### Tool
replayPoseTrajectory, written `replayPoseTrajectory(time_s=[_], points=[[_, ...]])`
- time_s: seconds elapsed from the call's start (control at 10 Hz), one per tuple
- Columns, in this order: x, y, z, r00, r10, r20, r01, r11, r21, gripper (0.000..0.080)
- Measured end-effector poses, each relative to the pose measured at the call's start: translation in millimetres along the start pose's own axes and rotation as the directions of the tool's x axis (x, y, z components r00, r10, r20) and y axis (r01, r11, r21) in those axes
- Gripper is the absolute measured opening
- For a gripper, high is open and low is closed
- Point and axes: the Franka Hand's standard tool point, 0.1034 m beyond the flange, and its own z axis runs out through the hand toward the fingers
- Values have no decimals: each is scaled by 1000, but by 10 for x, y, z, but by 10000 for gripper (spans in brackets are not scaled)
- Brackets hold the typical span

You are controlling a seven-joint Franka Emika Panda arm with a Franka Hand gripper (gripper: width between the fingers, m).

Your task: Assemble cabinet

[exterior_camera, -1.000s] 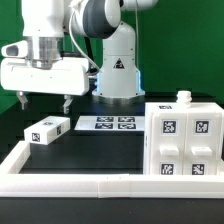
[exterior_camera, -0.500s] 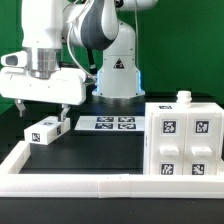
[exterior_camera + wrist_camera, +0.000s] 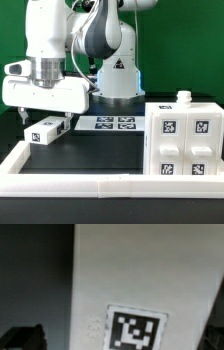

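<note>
The cabinet body is the large white block with tags at the exterior view's right, with a small white knob on top. A smaller white panel with a tag lies on the black table at the exterior view's left. My gripper hangs just above it, open, with one finger on each side. In the wrist view the panel fills most of the picture, its tag sits between my dark fingertips, and my gripper holds nothing.
The marker board lies flat behind the panel, in front of the robot base. A long white border rail runs along the front and up the exterior view's left side.
My gripper has come down, from well above the small panel to just over it. The parts have not moved.
</note>
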Motion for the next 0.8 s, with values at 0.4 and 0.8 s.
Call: replayPoseTrajectory(time_s=[0.4,0.8], points=[[-43,-1,72,1000,-4,6,4,1000,-6,538],[165,-299,-171,998,-53,-31,53,999,7,541]])
